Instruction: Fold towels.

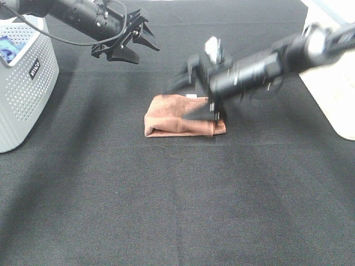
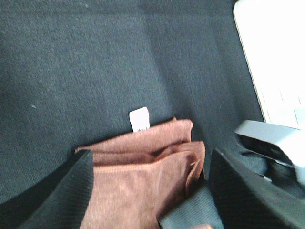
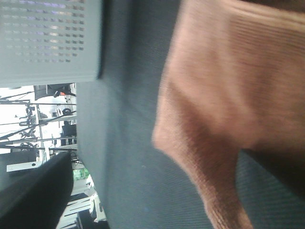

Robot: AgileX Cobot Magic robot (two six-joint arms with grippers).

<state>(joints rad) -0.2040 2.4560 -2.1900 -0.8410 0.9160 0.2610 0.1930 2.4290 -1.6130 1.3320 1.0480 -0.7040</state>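
The reddish-brown towel (image 1: 177,119) lies folded into a flat rectangle at the middle of the black table. It also shows in the left wrist view (image 2: 143,176), with its small white tag (image 2: 139,119) at the far edge, and fills about the right half of the right wrist view (image 3: 238,86). My left gripper (image 1: 145,51) is open and empty, raised behind and to the left of the towel. My right gripper (image 1: 213,111) is blurred by motion at the towel's right end, and its jaws are not clear.
A white perforated basket (image 1: 25,88) stands at the left edge with a blue cloth (image 1: 8,47) inside. A white container (image 1: 333,94) stands at the right edge. Black cloth covers the table (image 1: 177,210).
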